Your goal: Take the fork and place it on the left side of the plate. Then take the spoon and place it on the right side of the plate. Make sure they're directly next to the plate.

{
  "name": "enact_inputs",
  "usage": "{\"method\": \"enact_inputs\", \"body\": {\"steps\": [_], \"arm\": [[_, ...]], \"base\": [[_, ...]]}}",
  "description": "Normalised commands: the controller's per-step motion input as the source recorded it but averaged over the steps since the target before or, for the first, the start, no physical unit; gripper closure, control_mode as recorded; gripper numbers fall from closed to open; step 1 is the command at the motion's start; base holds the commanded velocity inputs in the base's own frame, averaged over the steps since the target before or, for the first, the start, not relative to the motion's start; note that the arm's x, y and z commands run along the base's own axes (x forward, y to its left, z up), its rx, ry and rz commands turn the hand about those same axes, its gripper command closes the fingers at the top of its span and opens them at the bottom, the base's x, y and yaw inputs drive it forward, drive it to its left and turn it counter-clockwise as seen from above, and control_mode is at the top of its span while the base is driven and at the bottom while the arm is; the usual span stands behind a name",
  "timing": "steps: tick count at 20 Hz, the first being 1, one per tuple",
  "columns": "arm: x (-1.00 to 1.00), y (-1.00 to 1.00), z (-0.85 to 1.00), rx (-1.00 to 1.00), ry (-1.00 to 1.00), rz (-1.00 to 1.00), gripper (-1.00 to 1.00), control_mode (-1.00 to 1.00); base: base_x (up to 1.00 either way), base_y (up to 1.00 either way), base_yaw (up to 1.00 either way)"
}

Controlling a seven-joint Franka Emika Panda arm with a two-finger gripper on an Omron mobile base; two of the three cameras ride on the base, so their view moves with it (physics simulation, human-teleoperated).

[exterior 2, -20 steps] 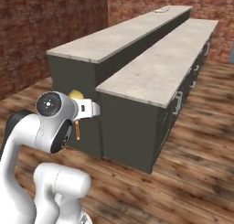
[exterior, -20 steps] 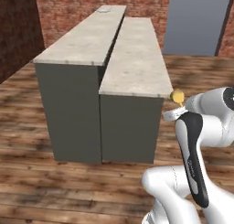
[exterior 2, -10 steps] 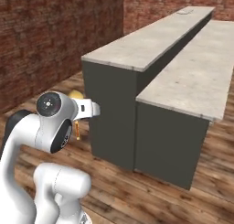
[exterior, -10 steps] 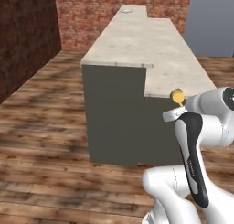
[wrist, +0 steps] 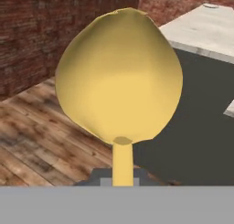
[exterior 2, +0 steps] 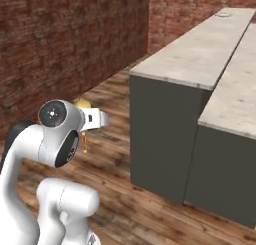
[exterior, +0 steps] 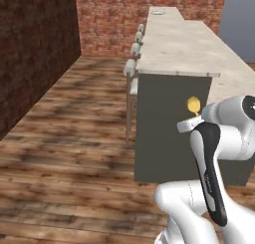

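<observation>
While the base sits off the end of the long counter (exterior: pixel 179 49), the gripper (wrist: pixel 122 182) is clamped right down on the spoon (wrist: pixel 119 77), pinching its thin handle so the yellow bowl sticks up in front of the hand camera. Same spoon shows as a small yellow blob above the wrist in the left base view (exterior: pixel 193 105) and beside the wrist in the right base view (exterior 2: pixel 83 104). Plate (exterior: pixel 158 11) looks like the small round thing at the far end of the counter top, well apart from the arm; too tiny to be sure. Fork: can't make it out at this size, so can't tell whether it's already placed. Judged step: carrying the spoon toward the plate. Risks: grip is on a thin handle only, so the spoon could twist or slip during travel. Stools (exterior: pixel 134 49) line the counter's left side, so driving close could clip them. Dropping the spoon short, or on the wrong side, would leave it not directly next to the plate.
</observation>
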Motion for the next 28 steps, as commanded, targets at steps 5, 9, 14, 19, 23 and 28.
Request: {"method": "enact_inputs", "body": {"steps": [5, 9, 14, 19, 23, 28], "arm": [[0.0, 0.0, 0.0, 0.0, 0.0, 0.0, 1.0, 1.0], [0.0, 0.0, 0.0, 0.0, 0.0, 0.0, 1.0, 1.0], [0.0, 0.0, 0.0, 0.0, 0.0, 0.0, 1.0, 1.0], [0.0, 0.0, 0.0, 0.0, 0.0, 0.0, 1.0, 1.0], [0.0, 0.0, 0.0, 0.0, 0.0, 0.0, 1.0, 1.0], [0.0, 0.0, 0.0, 0.0, 0.0, 0.0, 1.0, 1.0]], "base": [[0.82, 1.0, -0.03], [0.97, 1.0, -0.15], [1.0, 0.99, -0.27], [1.0, 0.94, -0.32], [1.0, 0.92, -0.34], [1.0, 0.91, -0.35]]}}
